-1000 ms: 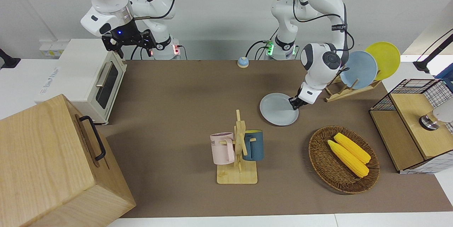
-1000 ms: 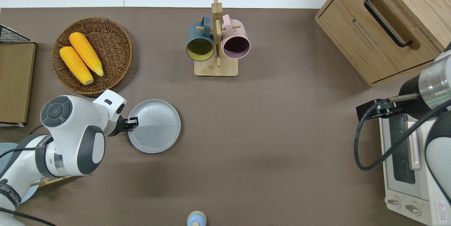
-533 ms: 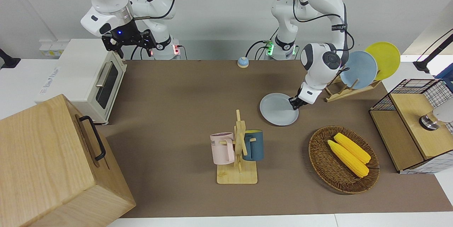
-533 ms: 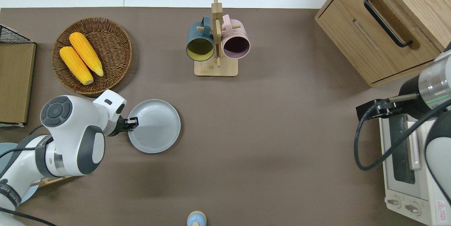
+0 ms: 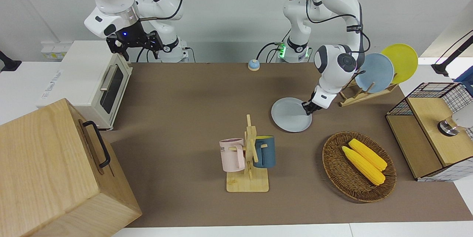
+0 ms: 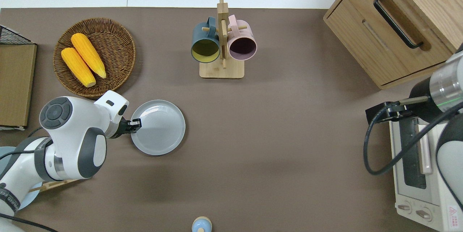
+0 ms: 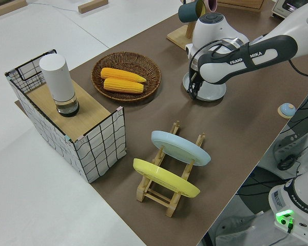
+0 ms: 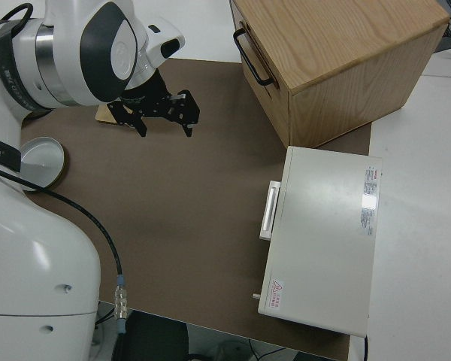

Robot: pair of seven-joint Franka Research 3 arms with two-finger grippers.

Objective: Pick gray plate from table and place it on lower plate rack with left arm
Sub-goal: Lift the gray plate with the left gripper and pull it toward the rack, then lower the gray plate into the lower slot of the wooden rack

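Note:
The gray plate (image 5: 288,116) (image 6: 161,129) (image 7: 214,94) is on the brown table (image 5: 192,111), between the wicker basket and the mug stand. My left gripper (image 5: 308,109) (image 6: 136,125) (image 7: 193,91) is low at the plate's rim, on the side toward the left arm's end, and is shut on that rim. The lower plate rack (image 5: 355,97) (image 7: 153,193) stands nearer to the robots toward that same end. It holds a light blue plate (image 5: 377,72) and a yellow plate (image 5: 402,61) in its slots. The right arm is parked with its gripper (image 8: 165,124) open.
A wicker basket (image 5: 332,157) with two corn cobs sits farther from the robots than the plate. Mid-table stands a wooden mug stand (image 5: 248,183) with two mugs. A wire-sided box (image 5: 425,144), a toaster oven (image 5: 92,82), a wooden cabinet (image 5: 55,170) and a small blue bell (image 5: 253,64) line the edges.
The left wrist and the gray plate have shifted together a little away from the robots. The right arm has not moved.

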